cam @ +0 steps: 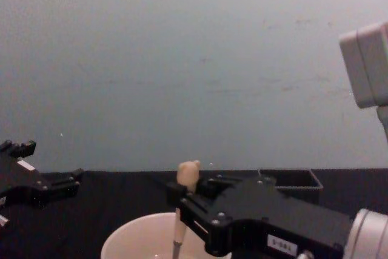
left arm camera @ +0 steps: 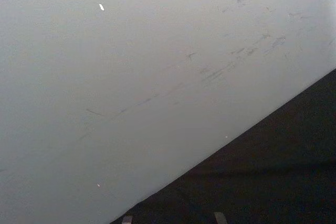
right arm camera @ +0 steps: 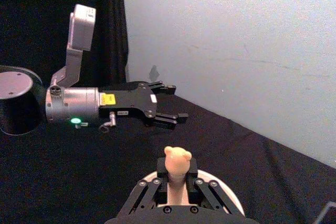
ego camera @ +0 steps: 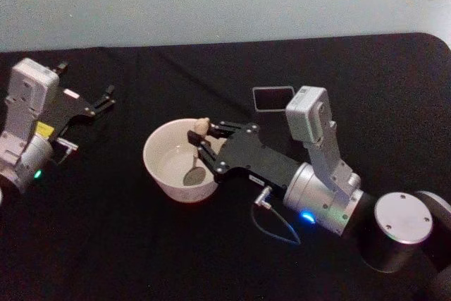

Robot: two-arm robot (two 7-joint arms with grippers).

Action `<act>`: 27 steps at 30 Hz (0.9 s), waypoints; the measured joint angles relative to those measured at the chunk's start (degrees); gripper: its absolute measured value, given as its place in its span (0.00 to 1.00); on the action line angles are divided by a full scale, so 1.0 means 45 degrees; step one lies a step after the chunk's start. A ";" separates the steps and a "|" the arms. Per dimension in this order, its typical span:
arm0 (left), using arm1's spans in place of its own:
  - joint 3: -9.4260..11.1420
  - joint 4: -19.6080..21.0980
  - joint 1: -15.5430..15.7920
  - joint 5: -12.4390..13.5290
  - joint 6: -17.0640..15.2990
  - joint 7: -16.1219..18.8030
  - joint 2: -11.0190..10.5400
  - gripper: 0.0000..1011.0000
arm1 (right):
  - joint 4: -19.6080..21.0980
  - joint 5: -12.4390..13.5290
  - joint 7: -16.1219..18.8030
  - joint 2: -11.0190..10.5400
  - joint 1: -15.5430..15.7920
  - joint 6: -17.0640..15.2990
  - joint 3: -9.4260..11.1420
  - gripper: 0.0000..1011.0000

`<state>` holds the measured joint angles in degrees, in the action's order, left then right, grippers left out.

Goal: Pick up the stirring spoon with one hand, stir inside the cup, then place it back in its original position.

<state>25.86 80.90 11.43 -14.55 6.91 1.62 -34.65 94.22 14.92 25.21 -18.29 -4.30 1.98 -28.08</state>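
Note:
The cream-white cup (ego camera: 158, 147) stands mid-table. The stirring spoon (ego camera: 195, 172) stands nearly upright in it, bowl down inside and bear head (cam: 188, 173) above the rim. My right gripper (ego camera: 201, 139) reaches in from the right and is shut on the spoon's handle just under the bear head (right arm camera: 177, 158). In the chest view the spoon's stem (cam: 177, 235) drops into the cup (cam: 127, 244). The dark grey holder (ego camera: 273, 98) stands behind the right arm. My left gripper (ego camera: 104, 101) rests open at the far left, well away from the cup.
A black cloth covers the table (ego camera: 106, 244), and a pale wall (cam: 194, 59) rises behind it. A thin cable loops above the cloth from the right wrist (ego camera: 278, 227). The holder (cam: 291, 180) sits close behind the right gripper.

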 joint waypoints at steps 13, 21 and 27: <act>0.0000 0.0000 0.0001 0.0000 0.0000 0.0000 0.0001 0.99 | -0.0748 -0.0190 -0.0349 0.0690 -0.0706 0.0068 -0.0334 0.20; 0.0000 0.0000 0.0000 0.0000 0.0000 0.0000 0.0000 0.99 | -0.1402 -0.0494 -0.0643 0.1073 -0.1111 0.0190 -0.0356 0.20; 0.0000 0.0001 -0.0001 0.0000 0.0000 0.0000 0.0000 0.99 | -0.1773 -0.0653 -0.0804 0.1229 -0.1299 0.0260 -0.0185 0.20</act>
<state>25.86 80.90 11.43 -14.55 6.91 1.62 -34.64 86.24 11.99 21.59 -12.76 -10.15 3.15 -28.91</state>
